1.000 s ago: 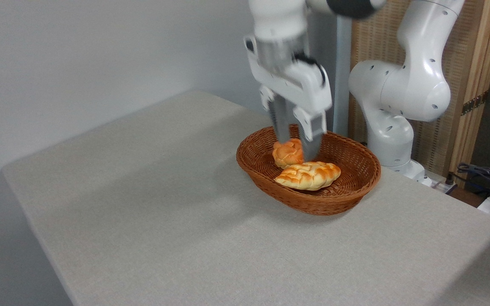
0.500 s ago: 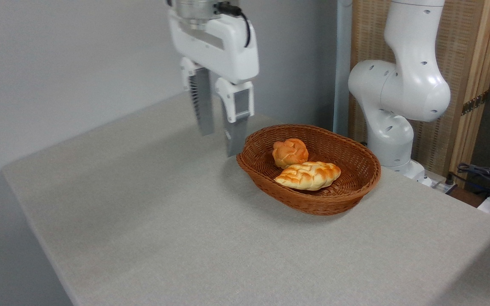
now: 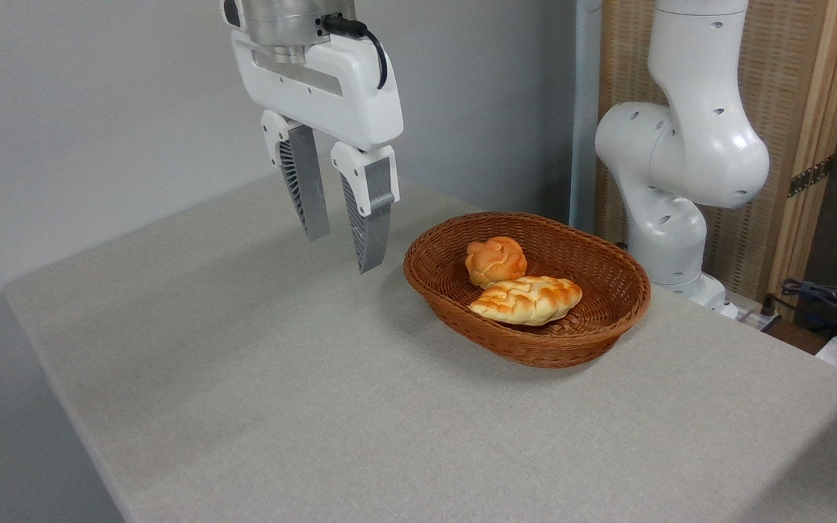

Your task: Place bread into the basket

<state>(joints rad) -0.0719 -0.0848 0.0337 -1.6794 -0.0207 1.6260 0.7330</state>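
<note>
A grey cloth-covered table (image 3: pixel 280 378) bears only the wicker basket (image 3: pixel 527 347) near its right rear edge.

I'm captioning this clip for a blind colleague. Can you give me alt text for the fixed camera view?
A braided loaf of bread and a small round bun lie side by side in an oval wicker basket on a grey table. A white robot arm's gripper hangs open and empty above the table, left of the basket.

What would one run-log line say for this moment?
gripper: open, empty, left of basket | bread: in basket beside bun
</note>
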